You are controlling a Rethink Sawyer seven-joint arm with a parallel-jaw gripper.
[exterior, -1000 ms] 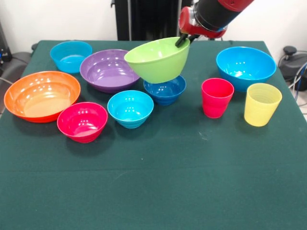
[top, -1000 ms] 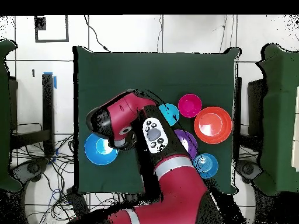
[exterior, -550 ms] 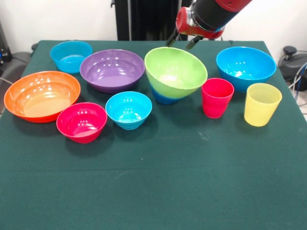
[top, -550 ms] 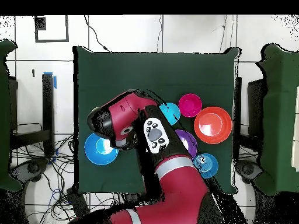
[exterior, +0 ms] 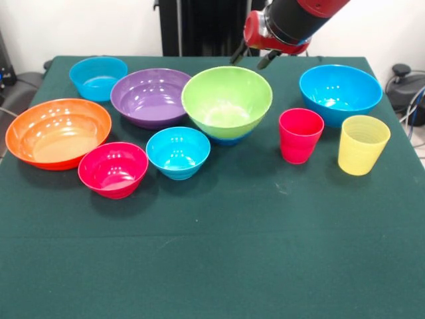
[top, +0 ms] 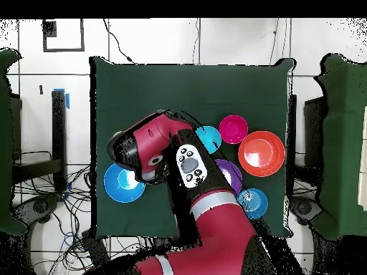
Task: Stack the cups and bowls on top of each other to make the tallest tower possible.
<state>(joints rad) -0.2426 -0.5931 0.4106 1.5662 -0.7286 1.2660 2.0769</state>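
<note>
My gripper (exterior: 250,55) hangs at the top of the front view, right of centre, its two black fingers spread apart and holding nothing, just above the far rim of the glossy lime green plastic bowl (exterior: 227,101). That bowl sits upright and nested on a small dark blue bowl (exterior: 229,139), of which only a sliver shows beneath its base; this pair is the start of the tower, standing a little above the middle of the frame. To its left lies the wide purple bowl (exterior: 151,97), and further to the upper left the cyan bowl (exterior: 98,78). At the left edge rests the large orange bowl (exterior: 58,131), with the small pink-red bowl (exterior: 113,169) just below and right of it, and a small cyan bowl (exterior: 178,151) beside that, close in front of the green one. Right of the tower stands the red-pink plastic tumbler (exterior: 300,135), upright, then the translucent yellow ribbed tumbler (exterior: 362,144), also upright, and behind them the big bright blue bowl (exterior: 340,92). All rest on the dark green cloth-covered table (exterior: 219,252). In the overhead view my red arm (top: 154,147) covers the middle of the table, hiding the gripper and the tower.
</note>
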